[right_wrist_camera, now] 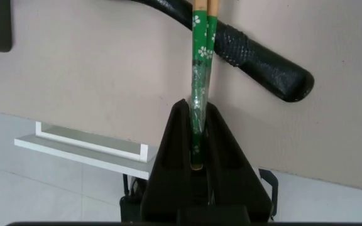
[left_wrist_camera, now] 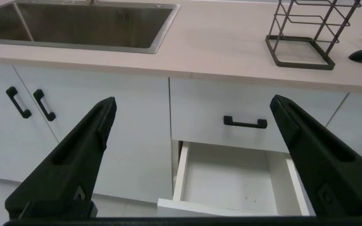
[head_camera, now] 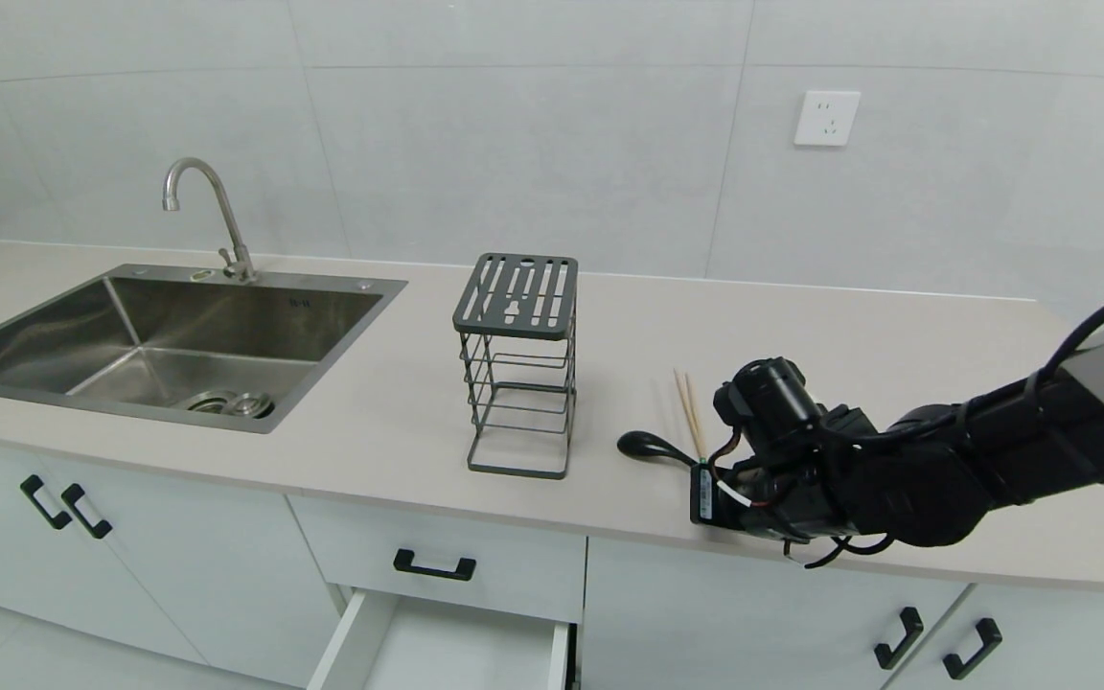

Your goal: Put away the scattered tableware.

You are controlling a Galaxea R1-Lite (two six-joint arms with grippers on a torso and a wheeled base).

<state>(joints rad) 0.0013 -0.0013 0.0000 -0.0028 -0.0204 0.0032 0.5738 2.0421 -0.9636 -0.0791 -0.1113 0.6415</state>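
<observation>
Right gripper [right_wrist_camera: 197, 113] has its two black fingers closed on the green-painted, flower-patterned end of a pair of slim wooden chopsticks [right_wrist_camera: 200, 37]. It holds them side by side near the front edge of the pale stone counter [head_camera: 370, 412], and their bare wooden tips point toward the wall. They look light and stiff, but thin and smoothly lacquered. My guess is they could roll against each other or scissor apart in a hold this close to one end, with most of their length free beyond the fingers. A hold nearer the middle would probably be steadier. Carried as they are, they'd want a firm squeeze and a level path.

The chopsticks appear to cross the textured handle of a black plastic spoon [head_camera: 643, 444] that lies touching them, so lifting them may nudge it.

Farther along the counter, well apart, stands a dark wire rack with a slotted top [head_camera: 517, 383], and a stainless steel sink [head_camera: 130, 335] lies beyond that.

Below the counter a white drawer [left_wrist_camera: 231, 182] stands pulled out, and the left gripper [left_wrist_camera: 193, 103] hangs in front of it with its fingers spread wide, holding nothing.
</observation>
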